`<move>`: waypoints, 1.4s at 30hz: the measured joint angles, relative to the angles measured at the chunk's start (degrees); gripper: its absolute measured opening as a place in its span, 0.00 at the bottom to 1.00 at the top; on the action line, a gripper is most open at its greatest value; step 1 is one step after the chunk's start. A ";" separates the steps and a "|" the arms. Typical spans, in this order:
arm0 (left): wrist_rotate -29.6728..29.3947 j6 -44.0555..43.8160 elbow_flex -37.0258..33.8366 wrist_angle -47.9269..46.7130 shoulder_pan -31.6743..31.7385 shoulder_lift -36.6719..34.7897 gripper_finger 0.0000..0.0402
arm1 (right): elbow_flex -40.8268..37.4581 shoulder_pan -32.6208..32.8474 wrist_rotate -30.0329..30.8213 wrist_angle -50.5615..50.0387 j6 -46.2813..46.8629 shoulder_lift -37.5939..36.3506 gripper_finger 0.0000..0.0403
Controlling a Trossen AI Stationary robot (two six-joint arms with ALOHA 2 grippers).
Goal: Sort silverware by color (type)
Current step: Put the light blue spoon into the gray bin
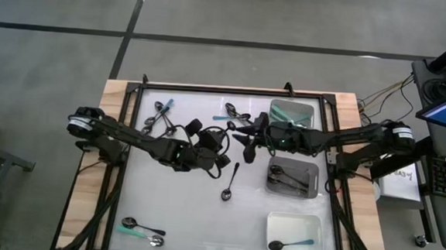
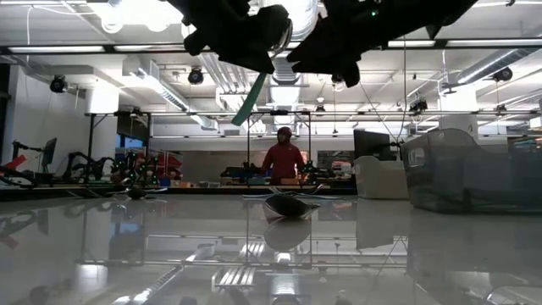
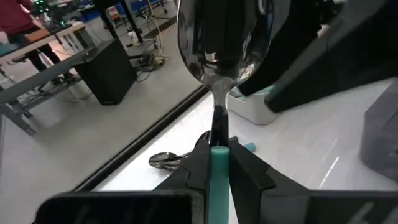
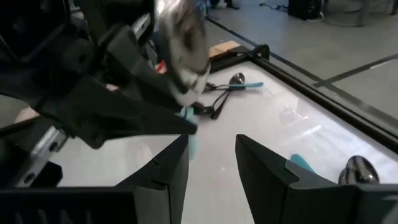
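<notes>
A spoon with a silver bowl point(image 3: 221, 43) and a teal handle is held above the table's middle, with my left gripper point(image 3: 219, 149) shut on it; in the low view its teal handle point(image 2: 250, 100) slants down below the gripper. My right gripper point(image 4: 211, 158) stands open, level and facing it from the table's right point(image 1: 245, 138), fingers close to the spoon. More silverware lies on the table: a cluster at the far left point(image 1: 160, 112), another at the far middle point(image 1: 235, 114), a black spoon point(image 1: 229, 183) in the middle and a few at the near left point(image 1: 143, 229). My left gripper pinches the spoon's teal handle point(image 3: 219, 163) between its two fingers, close to where the metal neck begins. The fingers come nearly level from the table's left and lie across the spoon. The bowl sticks up above the fingertips, and the spoon is lifted clear of the table.
Three trays stand along the right side: a grey one at the far right point(image 1: 292, 112), a grey one with several spoons point(image 1: 305, 170), and a white one point(image 1: 298, 220) holding a black-bowled teal spoon. A person point(image 2: 284, 157) stands in the room beyond the table.
</notes>
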 joint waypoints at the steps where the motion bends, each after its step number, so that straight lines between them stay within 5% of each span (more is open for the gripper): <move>1: -0.04 -0.08 0.00 0.19 0.13 0.11 0.05 | 0.04 0.04 0.02 0.35 -0.02 0.55 0.31; 15: -2.48 -0.17 0.01 2.96 0.28 0.13 0.05 | 0.89 0.19 0.44 10.14 -1.24 3.62 0.31; 33: 1.99 2.73 0.22 11.32 0.28 0.32 0.05 | 0.89 0.18 0.68 12.81 -2.23 3.71 0.30; 42: 3.02 2.94 0.24 15.89 0.30 2.92 0.05 | 0.87 0.24 0.66 12.75 -2.79 3.71 0.04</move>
